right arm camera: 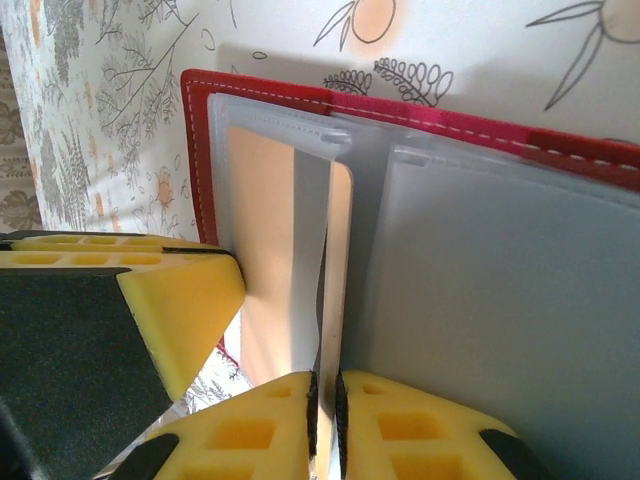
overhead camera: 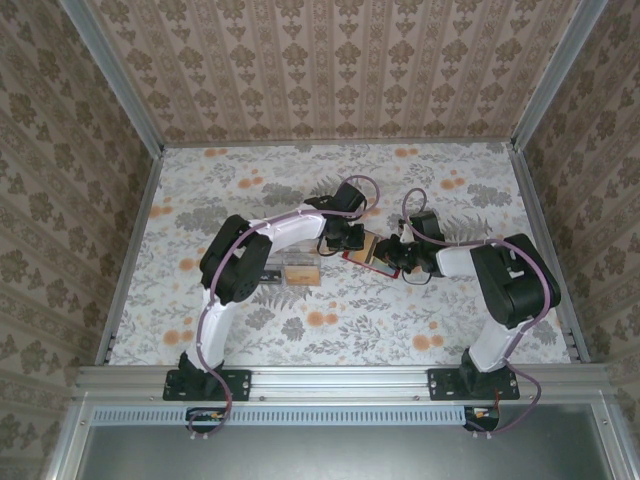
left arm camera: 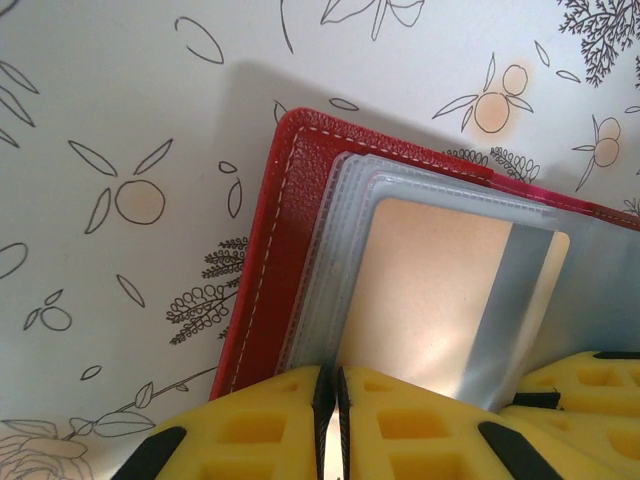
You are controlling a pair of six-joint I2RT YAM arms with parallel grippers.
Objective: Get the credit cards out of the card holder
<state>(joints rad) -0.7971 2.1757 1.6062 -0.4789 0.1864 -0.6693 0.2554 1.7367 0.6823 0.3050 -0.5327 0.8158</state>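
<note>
A: Where's the card holder (overhead camera: 362, 257)?
B: At the middle of the table (overhead camera: 250, 190), lying open between the left gripper (overhead camera: 347, 240) on its left and the right gripper (overhead camera: 393, 254) on its right.
A: And the credit cards (overhead camera: 298, 272)?
B: Two lie side by side on the table, left of the holder — one card (left arm camera: 430, 290) sits inside its topmost sleeve.

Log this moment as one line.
left gripper shut over card holder | right gripper closing on card's edge | tan card inside sleeve

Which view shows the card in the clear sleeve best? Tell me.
Left wrist: the card faces the lens, tan with a grey stripe. Right wrist catches the card at a steep slant. From the top external view the red holder is a small patch; the card is too small to tell.
</note>
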